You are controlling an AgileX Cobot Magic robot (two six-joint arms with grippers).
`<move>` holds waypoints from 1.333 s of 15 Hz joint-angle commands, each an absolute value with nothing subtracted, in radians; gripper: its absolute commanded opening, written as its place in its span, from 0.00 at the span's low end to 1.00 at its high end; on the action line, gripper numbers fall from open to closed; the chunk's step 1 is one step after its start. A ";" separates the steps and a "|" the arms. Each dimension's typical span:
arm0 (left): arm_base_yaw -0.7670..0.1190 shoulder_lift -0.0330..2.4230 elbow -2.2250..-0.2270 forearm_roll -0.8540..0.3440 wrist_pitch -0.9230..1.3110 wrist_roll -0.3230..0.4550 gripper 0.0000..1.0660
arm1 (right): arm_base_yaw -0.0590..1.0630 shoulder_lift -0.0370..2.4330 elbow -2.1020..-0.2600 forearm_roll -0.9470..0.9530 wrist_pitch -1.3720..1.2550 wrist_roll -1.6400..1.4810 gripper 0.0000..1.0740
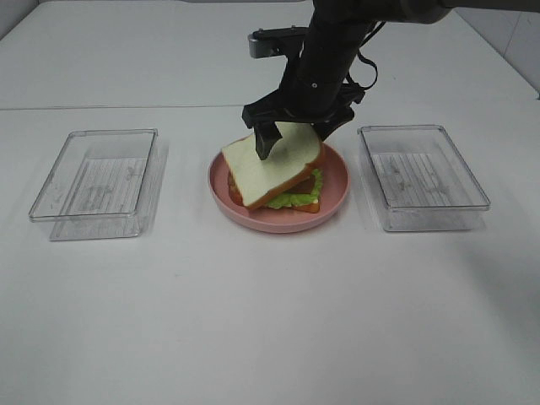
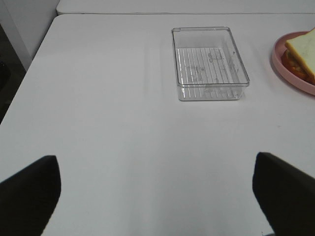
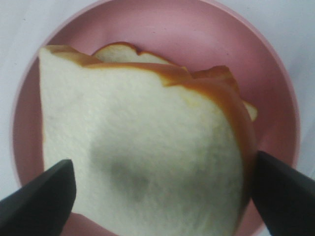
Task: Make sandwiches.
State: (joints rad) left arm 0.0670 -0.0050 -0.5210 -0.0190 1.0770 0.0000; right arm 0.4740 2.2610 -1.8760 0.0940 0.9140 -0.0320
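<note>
sandwich (image 1: 274, 173) on pink plate (image 1: 336, 187), two clear trays (image 1: 94, 181) alongside

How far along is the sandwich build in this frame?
Nearly done: the sandwich sits stacked on the pink plate, top bread slice on, lettuce showing beneath. The right gripper hovers over it, jaws open. Both clear trays look empty. Only withdrawal seems left.

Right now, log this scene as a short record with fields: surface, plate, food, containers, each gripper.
surface: white table
plate: round pink plate, centre
food: toy sandwich on the plate, white top bread slice tilted, green lettuce showing
containers: two clear plastic trays, left tray and right tray, nothing visible inside
left gripper: open, over bare table
right gripper: open, straddling the top slice
</note>
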 commanded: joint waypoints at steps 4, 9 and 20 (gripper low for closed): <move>0.069 -0.022 -0.519 -0.026 1.074 -0.006 0.92 | 0.472 2.136 -1.877 -0.112 1.004 0.021 0.92; 0.069 -0.022 -0.519 -0.026 1.074 -0.006 0.92 | 0.472 1.907 -1.877 -0.141 1.238 0.019 0.92; 0.069 -0.022 -0.519 -0.026 1.074 -0.006 0.92 | 0.472 1.343 -1.372 -0.134 1.328 0.058 0.92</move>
State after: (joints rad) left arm 0.0670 -0.0050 -0.5210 -0.0190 1.0770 0.0000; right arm 0.4740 1.3520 -1.3790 -0.1350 1.2200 0.0460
